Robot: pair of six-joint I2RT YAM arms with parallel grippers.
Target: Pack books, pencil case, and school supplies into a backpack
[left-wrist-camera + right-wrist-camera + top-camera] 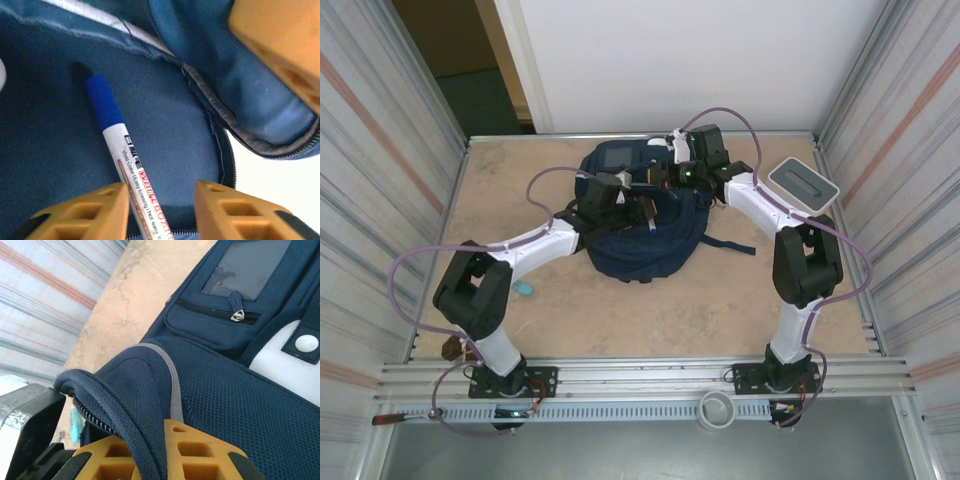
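The navy backpack (650,250) lies at mid-table with its top held apart. My left gripper (620,200) reaches into the gap. In the left wrist view a pen (120,145) with a blue cap and white barrel lies on blue fabric inside the backpack (200,50). My left gripper (162,212) stands open around it, and the barrel leans only on the left finger (85,215). My right gripper (160,455) is shut on the backpack's zipper rim (125,425), lifting it. Books and pencil case are out of view.
A white box with a grey top (803,185) sits at the back right. A small teal item (523,289) lies on the table by the left arm. Corrugated walls close in both sides. A tape roll (717,408) rests on the near rail.
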